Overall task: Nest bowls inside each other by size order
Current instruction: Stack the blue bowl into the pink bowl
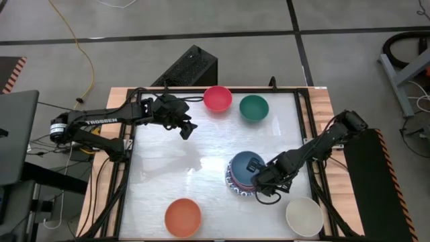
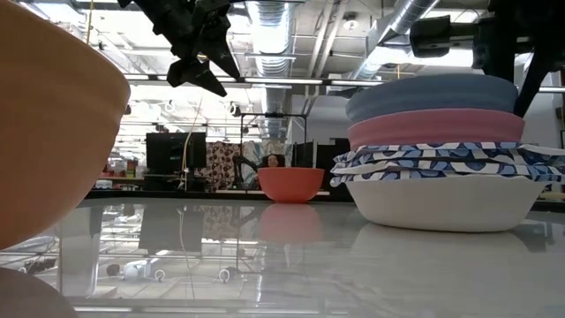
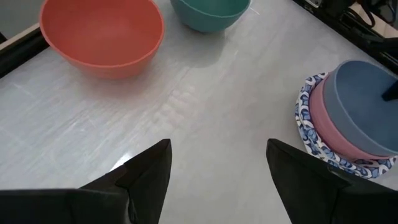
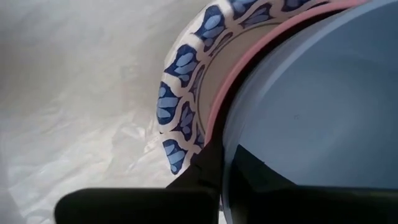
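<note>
High view: blue bowl (image 1: 244,165) nested in pink bowl (image 3: 336,127) atop patterned bowls (image 2: 446,163); right gripper (image 1: 259,176) jaws pinching blue rim; left gripper (image 1: 186,129) jaws spread.

Two dark, matte-black jointed arms. The left arm (image 1: 101,124) carries white "TROSSEN" lettering along its link and a silver-ringed joint at its base. Left end effector (image 3: 217,168): two flat, black, wedge-shaped fingers (image 3: 149,171). Right arm (image 1: 322,144): black links, black cabling.
</note>
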`<act>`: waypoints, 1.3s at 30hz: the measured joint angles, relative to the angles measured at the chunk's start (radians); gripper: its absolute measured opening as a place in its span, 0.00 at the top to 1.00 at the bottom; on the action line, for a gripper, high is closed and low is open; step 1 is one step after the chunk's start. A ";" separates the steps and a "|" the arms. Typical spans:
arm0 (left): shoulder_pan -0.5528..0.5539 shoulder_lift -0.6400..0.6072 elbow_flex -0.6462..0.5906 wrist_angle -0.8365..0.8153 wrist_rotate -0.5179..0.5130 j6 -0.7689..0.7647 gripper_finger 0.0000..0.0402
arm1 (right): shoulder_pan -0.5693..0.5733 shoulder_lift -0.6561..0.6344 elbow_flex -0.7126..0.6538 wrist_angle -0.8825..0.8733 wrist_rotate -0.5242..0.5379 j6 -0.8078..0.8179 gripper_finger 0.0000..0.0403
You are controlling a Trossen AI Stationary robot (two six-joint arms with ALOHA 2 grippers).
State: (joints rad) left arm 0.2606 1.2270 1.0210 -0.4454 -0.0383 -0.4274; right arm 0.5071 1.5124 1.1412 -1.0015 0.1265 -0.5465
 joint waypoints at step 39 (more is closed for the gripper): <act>0.000 0.000 0.000 0.000 0.000 0.017 0.37 | -0.059 -0.021 0.043 0.011 -0.103 0.105 0.91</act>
State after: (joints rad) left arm 0.2607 1.2270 1.0210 -0.4454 -0.0383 -0.4103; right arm 0.4477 1.4910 1.1839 -0.9901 0.0235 -0.4415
